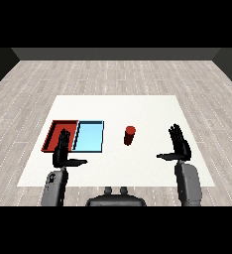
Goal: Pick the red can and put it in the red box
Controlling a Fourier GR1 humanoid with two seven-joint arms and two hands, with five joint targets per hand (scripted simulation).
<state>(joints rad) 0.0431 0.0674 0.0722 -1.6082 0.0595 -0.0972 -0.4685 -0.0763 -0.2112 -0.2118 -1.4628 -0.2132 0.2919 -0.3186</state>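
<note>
You had a white worktop [138,106] with bare surface all round the red can [130,135], which stood upright near the middle. No object lay between the can and your right hand. The red tray [52,133] and the light blue tray [89,137] lay side by side, touching along one edge, toward the worktop's left edge, with a bare margin beyond them.

Your right hand [180,147] was released, fingers straight and raised, thumb pointing inward. The can stood to its left and slightly ahead, well apart, with clear worktop between. To the hand's right, a strip of worktop remained before the edge.

Your left hand [62,149] was likewise released, fingers straight, thumb pointing inward. It overlapped the near edge of the red tray where the two trays met. The can stood to its right, beyond the light blue tray and clear of it.

Neither hand held anything.
</note>
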